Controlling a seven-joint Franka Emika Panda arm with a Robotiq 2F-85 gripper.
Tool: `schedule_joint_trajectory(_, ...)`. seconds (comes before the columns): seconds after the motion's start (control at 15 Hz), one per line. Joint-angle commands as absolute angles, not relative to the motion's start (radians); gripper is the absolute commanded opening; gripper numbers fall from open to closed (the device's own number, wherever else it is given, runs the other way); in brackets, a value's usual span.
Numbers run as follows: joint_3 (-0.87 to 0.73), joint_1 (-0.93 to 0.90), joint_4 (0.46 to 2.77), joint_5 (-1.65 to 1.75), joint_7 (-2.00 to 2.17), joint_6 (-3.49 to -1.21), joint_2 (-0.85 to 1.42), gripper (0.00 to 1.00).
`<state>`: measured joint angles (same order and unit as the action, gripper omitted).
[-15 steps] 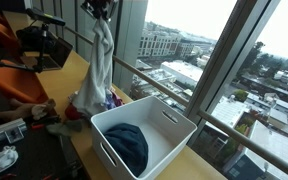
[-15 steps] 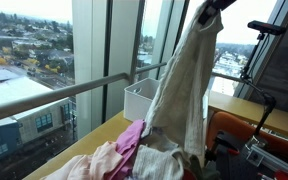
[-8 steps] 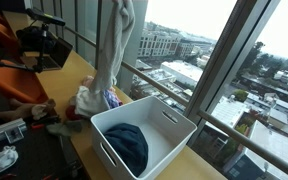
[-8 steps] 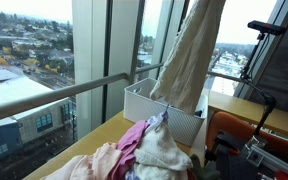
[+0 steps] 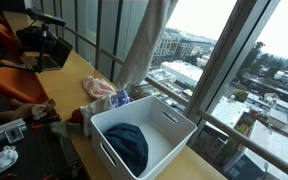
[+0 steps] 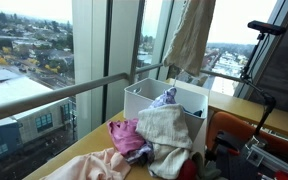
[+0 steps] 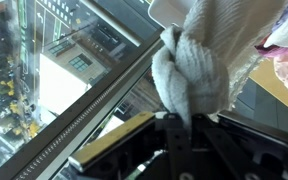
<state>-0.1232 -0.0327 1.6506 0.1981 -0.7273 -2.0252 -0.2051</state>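
Holding one pale cloth point(image 7: 199, 60) pinched tight in my gripper point(image 7: 189, 118), long axis hanging plumb below me, hem near white bin point(image 5: 174, 150).

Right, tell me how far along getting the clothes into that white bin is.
Done: one dark blue garment lies in the white bin. In hand: the gripper is shut on a pale cloth, which hangs high up near the bin, not in it. Left: a pile of pink and white clothes lies outside the bin.

White bin point(image 5: 174, 150), clothes pile point(image 6: 144, 138)
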Motion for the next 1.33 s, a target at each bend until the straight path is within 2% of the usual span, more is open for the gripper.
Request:
schedule_joint_trajectory(0.0, -0.145, 0.001, 1.511, 0.149, -0.834, -2.011, -0.062, 0.01)
schedule_joint_trajectory(1.0, -0.107, 0.174, 1.551, -0.032, -1.075, -2.066, 0.26, 0.01)
schedule_joint_trajectory(1.07, -0.102, 0.175, 1.562, -0.03, -1.078, -2.067, 0.264, 0.12)
schedule_joint_trajectory(1.13, -0.096, 0.172, 1.581, -0.026, -1.075, -2.069, 0.261, 0.33)
schedule_joint_trajectory(1.27, -0.083, 0.164, 1.62, -0.02, -1.07, -2.074, 0.251, 0.45)
